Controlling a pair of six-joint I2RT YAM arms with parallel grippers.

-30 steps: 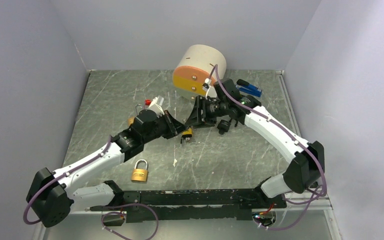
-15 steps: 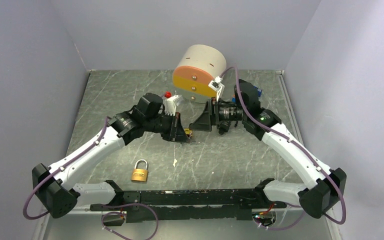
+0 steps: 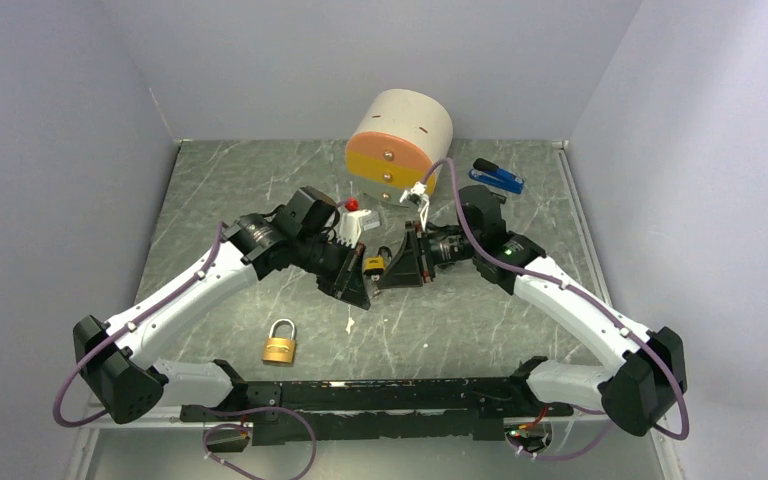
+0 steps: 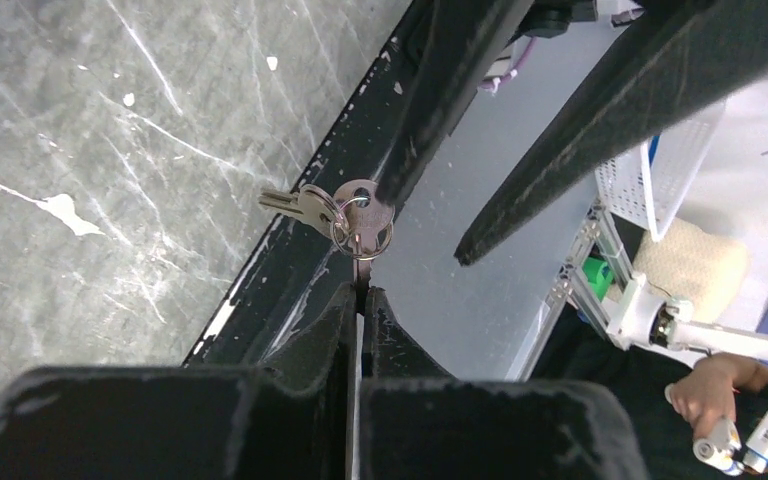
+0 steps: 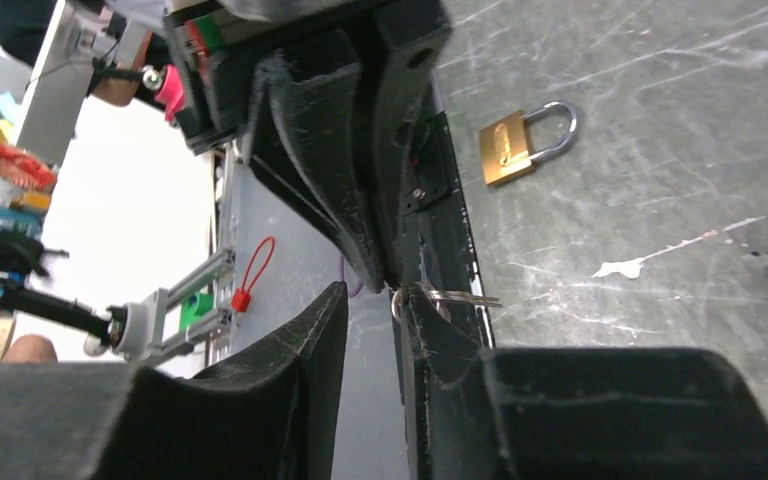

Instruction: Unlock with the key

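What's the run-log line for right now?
left gripper: shut on key | right gripper: open, at the key | padlock: on table, untouched | key: not yet inserted

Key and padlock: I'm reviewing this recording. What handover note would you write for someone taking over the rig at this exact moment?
Left gripper: shut on one key of the key bunch; the ring and spare keys hang from it.
Right gripper: open, facing the left one, one finger at the key's head, nothing gripped.
Brass padlock: flat on the table near the arm bases, shackle closed, apart from both grippers.
Done: key picked up.
Left: bring key and padlock together, insert the key, turn it, free the shackle.
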